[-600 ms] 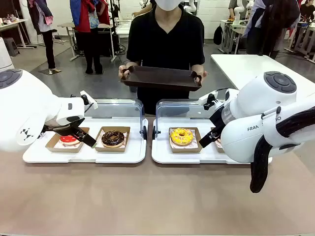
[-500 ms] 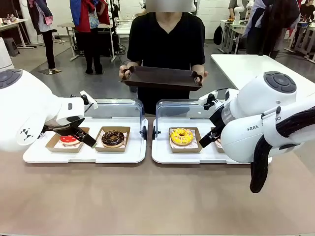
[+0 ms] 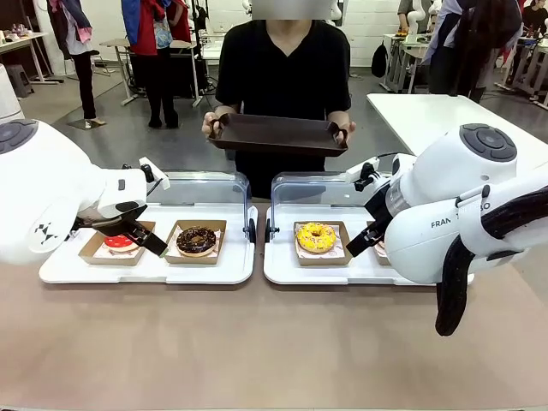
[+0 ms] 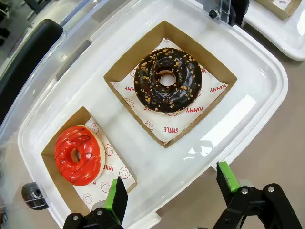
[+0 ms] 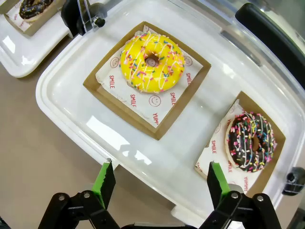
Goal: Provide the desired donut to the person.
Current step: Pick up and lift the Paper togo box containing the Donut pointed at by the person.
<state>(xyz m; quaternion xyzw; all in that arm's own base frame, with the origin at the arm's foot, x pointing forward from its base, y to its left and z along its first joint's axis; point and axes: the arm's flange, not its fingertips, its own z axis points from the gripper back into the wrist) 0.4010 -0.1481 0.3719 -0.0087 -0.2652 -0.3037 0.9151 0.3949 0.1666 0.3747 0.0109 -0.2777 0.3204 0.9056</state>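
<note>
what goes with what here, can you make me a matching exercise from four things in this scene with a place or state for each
Column one
1. red donut
2. yellow donut
3. dark tray
4. left gripper

Column two
a. held in the person's hands
b. open, holding nothing
c. on the right white tray
d. on the left white tray, next to the nut-topped chocolate donut

Pairs: 1-d, 2-c, 3-a, 4-b

You have bare worktop at 6 o'clock; raised clear lids block 12 o'clock behind both trays.
</note>
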